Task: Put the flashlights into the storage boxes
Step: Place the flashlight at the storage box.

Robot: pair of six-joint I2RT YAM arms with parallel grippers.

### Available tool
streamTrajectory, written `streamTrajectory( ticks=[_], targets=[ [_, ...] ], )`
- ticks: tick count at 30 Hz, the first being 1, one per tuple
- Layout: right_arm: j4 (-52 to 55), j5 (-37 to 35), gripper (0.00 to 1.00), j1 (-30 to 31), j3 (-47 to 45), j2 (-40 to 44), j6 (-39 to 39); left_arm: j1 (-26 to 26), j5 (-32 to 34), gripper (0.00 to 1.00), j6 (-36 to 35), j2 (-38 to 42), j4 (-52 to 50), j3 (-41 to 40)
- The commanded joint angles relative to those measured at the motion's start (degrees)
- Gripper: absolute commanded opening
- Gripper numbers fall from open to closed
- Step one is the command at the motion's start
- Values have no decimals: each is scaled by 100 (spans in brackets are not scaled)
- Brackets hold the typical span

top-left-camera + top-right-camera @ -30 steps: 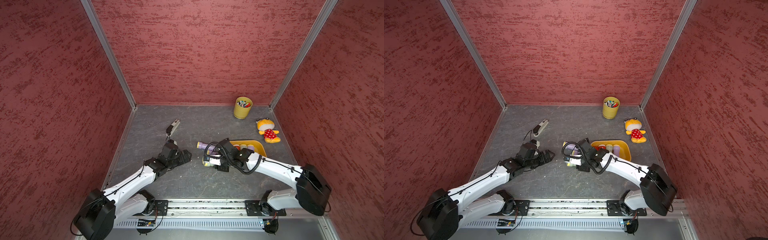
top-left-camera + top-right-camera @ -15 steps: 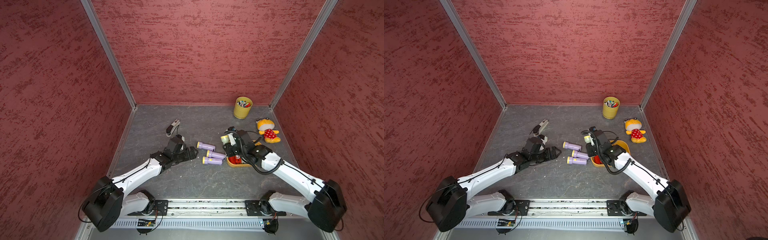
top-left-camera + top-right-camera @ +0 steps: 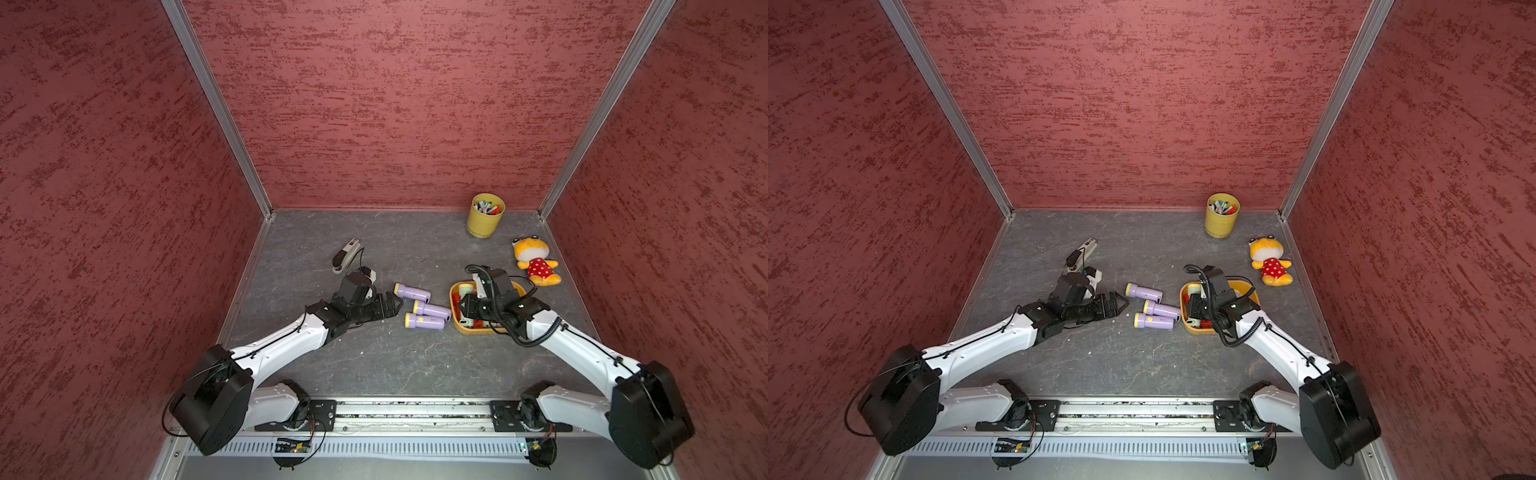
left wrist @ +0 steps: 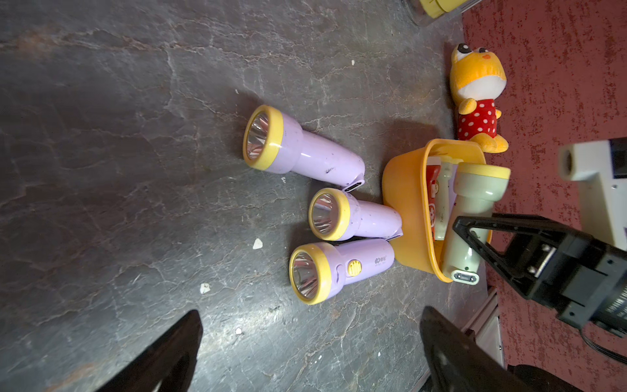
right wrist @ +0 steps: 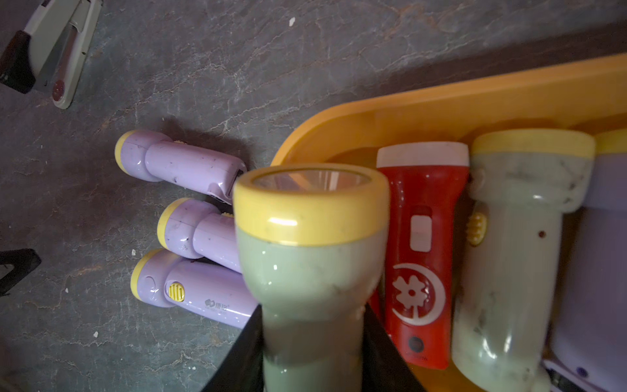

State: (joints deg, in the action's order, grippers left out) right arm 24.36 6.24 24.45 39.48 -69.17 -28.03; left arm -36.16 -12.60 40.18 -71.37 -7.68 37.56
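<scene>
Right end effector (image 5: 312,310) is clamped on a pale green flashlight (image 5: 310,271), holding it over the orange tray (image 5: 441,98) at the side nearest three lilac flashlights (image 4: 353,217), which lie on the counter (image 3: 374,365) just beside the tray. Inside it lie a red flashlight (image 5: 420,258) and a second green flashlight (image 5: 509,254). Left end effector (image 3: 392,305) stands open and empty, near the lilac ones.

Three loose flashlights (image 3: 431,310) lie on the worktop (image 3: 374,365) between the left pincer (image 3: 392,305) and the storage box (image 3: 478,331) to their right. Inside it other flashlights (image 5: 420,254) lie side by side; the right pincer (image 3: 468,309) clasps the held flashlight (image 5: 310,254) over its left edge. Behind the box: plush toy (image 3: 534,266), then pen cup (image 3: 485,216).
</scene>
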Motion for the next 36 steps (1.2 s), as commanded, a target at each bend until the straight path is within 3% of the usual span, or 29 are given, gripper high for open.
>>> streamTrajectory(
  ticks=[1, 11, 18, 23, 28, 36],
  targets=[
    [-82, 114, 35, -84, 198, -91, 23, -83, -183, 100, -184, -26, 342, 40],
    [-1, 336, 41, -250, 265, -254, 227, -198, -173, 100, -196, -95, 434, 83],
    [25, 433, 55, -285, 361, -394, 229, -224, -137, 100, -197, -65, 417, 76],
    [90, 426, 53, -300, 410, -413, 238, -225, -142, 100, -202, -96, 417, 94],
    [197, 475, 45, -316, 428, -402, 253, -233, -167, 100, -202, -139, 434, 115],
    [216, 391, 51, -318, 281, -401, 2, -277, -153, 100, -182, -139, 452, 76]
  ],
)
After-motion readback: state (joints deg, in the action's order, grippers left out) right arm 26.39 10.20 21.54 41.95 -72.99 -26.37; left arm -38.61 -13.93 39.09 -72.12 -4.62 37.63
